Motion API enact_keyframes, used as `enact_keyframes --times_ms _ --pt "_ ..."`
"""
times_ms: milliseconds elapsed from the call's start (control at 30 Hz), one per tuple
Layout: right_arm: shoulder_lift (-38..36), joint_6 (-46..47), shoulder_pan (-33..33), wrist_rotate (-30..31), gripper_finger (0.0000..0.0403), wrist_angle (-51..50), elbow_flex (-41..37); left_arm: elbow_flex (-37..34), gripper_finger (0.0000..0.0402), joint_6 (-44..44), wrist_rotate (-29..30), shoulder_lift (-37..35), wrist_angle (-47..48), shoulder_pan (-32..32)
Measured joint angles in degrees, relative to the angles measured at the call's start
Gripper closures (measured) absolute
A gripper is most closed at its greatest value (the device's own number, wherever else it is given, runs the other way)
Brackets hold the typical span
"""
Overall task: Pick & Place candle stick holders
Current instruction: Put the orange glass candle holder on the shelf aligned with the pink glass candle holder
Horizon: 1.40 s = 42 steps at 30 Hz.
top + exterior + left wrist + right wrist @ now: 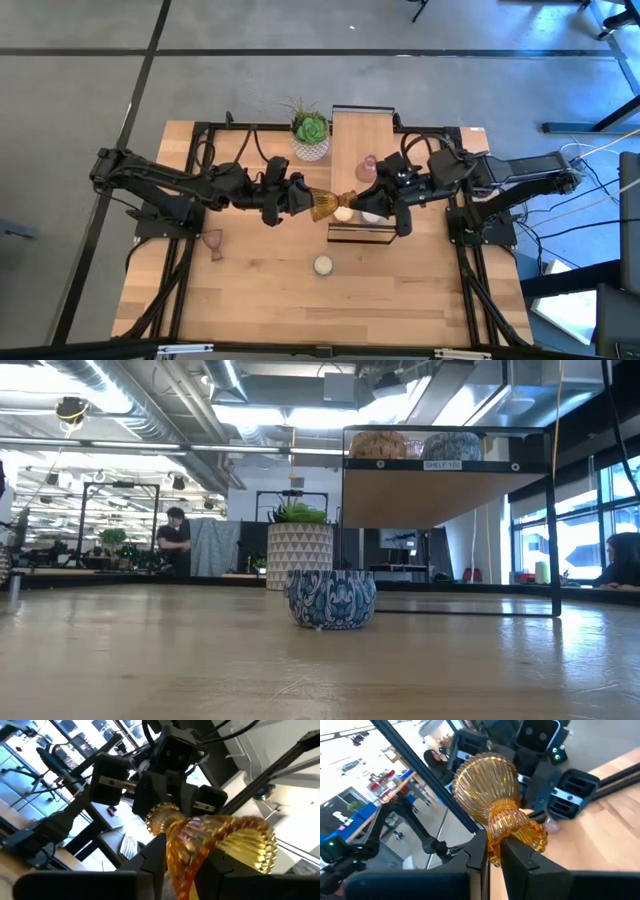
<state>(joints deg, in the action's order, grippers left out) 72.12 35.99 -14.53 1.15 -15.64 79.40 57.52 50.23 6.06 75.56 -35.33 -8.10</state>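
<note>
My pale wooden table [250, 300] stands on a grey floor, with an open office of desks, monitors and ceiling lights beyond it, where a person stands far off. On the table are a green plant in a white patterned pot [310, 135], a black-framed wooden shelf [360, 150] and a blue-and-white patterned candle pot with a white top. Held above the middle of the table, between both my arms, is the amber ribbed glass goblet-shaped holder [327, 204], lying sideways: my right gripper [492, 851] is clamped on its smaller flared end, while my left gripper [187, 870] has fingers either side of the same glass, and I cannot tell whether they are pressing it. A pale pink glass holder [367, 166] stands on the shelf beside my right arm; another pale pink holder [213, 243] lies on the table near my left arm. The low view shows neither gripper
</note>
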Motion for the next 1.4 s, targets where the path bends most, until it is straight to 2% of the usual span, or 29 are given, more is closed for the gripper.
enact_keyframes --times_ms 333,500,733,833,1033,1233,1400 --pt "-2.26 -0.56 -0.17 1.92 0.0361 -4.92 1.61 0.02 0.0276 1.51 0.44 -3.68 7.74 -0.54" --pt "-4.67 0.23 -0.15 3.12 0.0362 -9.24 1.68 0.02 0.0275 1.23 3.12 -8.4 20.05 -1.47" --pt "-5.29 0.4 -0.02 15.41 0.0367 -21.89 3.95 0.02 0.0275 2.03 8.36 -13.97 35.03 -2.27" --pt "-3.12 -3.27 0.39 18.42 0.0368 -26.3 7.92 0.02 0.0274 2.47 9.58 -14.62 37.48 -2.38" --pt "4.2 -10.52 3.04 19.95 0.0368 -37.56 19.13 0.02 0.0274 3.55 9.57 -14.15 39.43 -2.4" --pt "15.41 -16.87 5.08 20.3 0.0369 -51.84 34.21 -0.04 0.0274 4.59 9.46 -13.3 41.12 -2.82" --pt "24.22 -18.49 7.53 21.47 0.0369 -64.85 45.27 -0.02 0.0274 4.83 9.83 -12.33 41.58 -4.3"
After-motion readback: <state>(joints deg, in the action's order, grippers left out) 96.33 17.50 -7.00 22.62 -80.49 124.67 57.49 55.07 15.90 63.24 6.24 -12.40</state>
